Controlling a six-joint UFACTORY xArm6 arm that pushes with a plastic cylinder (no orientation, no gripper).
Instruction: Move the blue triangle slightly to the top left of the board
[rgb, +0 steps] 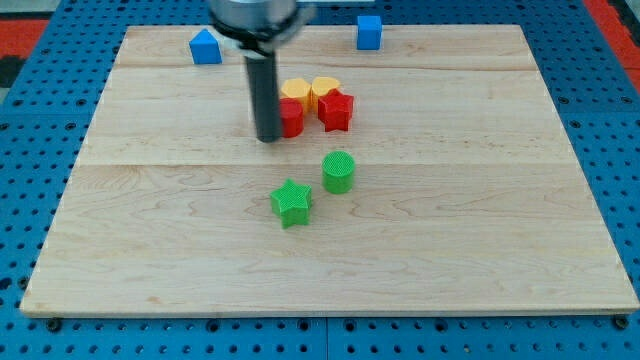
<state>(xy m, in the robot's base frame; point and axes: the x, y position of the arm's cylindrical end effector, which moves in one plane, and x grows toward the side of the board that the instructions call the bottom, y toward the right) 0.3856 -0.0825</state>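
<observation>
The blue triangle (205, 47) sits near the board's top left edge. A blue cube (369, 32) sits at the top, right of centre. My tip (269, 137) stands near the board's middle, touching or just left of a red block (291, 118), well below and right of the blue triangle. The rod rises from the tip to the view's top.
Two yellow blocks (295, 91) (325, 88) and a red star (336, 110) cluster right of my tip. A green cylinder (339, 171) and a green star (291, 203) lie below. The wooden board (150, 250) rests on a blue pegboard.
</observation>
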